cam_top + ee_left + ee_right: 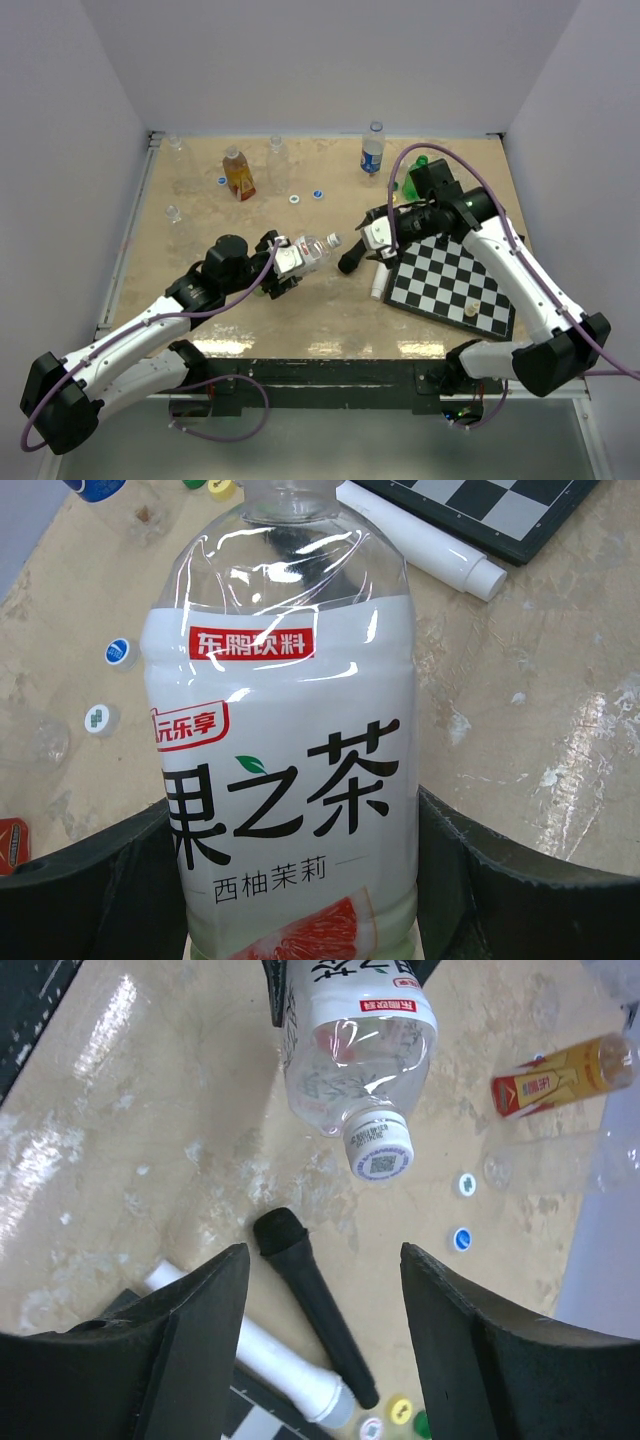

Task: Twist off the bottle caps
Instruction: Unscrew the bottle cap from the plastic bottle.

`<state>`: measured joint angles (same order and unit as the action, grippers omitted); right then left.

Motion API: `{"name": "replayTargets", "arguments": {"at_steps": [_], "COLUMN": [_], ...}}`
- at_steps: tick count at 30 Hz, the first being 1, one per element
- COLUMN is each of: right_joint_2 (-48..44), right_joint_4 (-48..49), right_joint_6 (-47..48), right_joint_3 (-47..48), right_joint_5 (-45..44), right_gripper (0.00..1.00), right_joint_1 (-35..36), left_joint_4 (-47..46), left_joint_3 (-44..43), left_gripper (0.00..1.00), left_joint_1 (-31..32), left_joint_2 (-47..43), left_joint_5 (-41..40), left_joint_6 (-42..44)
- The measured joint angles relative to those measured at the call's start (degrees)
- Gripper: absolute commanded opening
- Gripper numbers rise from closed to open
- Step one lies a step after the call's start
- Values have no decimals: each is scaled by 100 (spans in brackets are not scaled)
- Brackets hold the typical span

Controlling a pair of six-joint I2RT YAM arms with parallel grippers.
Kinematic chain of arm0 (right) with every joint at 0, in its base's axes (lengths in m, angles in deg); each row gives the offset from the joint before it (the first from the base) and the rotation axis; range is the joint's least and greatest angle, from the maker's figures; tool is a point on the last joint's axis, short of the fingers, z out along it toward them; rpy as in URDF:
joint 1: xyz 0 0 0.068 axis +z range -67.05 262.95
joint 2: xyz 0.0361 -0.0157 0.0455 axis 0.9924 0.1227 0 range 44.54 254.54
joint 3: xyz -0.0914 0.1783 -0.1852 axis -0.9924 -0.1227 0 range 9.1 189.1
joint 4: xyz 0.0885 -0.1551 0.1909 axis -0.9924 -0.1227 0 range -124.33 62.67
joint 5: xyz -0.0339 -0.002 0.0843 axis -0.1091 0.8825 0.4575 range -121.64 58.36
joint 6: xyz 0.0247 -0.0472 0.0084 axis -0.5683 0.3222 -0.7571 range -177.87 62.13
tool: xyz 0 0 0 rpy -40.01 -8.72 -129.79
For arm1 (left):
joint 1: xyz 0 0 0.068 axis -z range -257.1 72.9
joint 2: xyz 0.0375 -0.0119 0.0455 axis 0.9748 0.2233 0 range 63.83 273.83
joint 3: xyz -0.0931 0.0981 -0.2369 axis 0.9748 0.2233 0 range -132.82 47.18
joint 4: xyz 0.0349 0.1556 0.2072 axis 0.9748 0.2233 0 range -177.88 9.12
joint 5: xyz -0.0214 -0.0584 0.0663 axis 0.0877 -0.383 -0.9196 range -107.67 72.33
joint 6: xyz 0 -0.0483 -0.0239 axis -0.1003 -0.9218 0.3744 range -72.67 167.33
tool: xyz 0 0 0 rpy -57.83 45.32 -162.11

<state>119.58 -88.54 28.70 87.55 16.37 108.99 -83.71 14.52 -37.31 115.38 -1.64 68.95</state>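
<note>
Mid-frame in top view, L gripper (285, 260) clamps clear plastic bottle (308, 252) by its white-label body. It's held sideways over the scuffed beige worktop (200, 195), neck toward R gripper (372, 240). R gripper jaws stand apart w/ nothing btwn them, just short of the bottle cap (378, 1147).

R wrist view alone shows cap detail: round white plastic, printed code on top, still on the neck. Lower in that frame lie a matte black microphone (315, 1310) and a smooth white tube (275, 1360).

L wrist view alone shows the glossy label w/ black characters and a grapefruit slice at btm.

Top view adds chessboard (455, 280) at right and amber bottle (239, 175) at upper left.
</note>
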Motion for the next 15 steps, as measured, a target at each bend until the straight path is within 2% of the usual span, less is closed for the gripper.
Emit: {"name": "replayTargets", "arguments": {"at_steps": [7,15], "right_joint_2": [-293,-146], "right_joint_4": [201,293], "right_joint_6": [-1346,-2400], "right_joint_3": [-116,-404], "right_joint_5": [317,1344], "right_gripper": [65,65], "right_joint_1": [-90,-212], "left_joint_4": [0,0], "left_joint_3": [0,0], "left_gripper": [0,0], "left_joint_1": [-2,-2], "left_joint_2": [0,-2], "left_joint_5": [0,0], "left_joint_6": [-2,-2]}}
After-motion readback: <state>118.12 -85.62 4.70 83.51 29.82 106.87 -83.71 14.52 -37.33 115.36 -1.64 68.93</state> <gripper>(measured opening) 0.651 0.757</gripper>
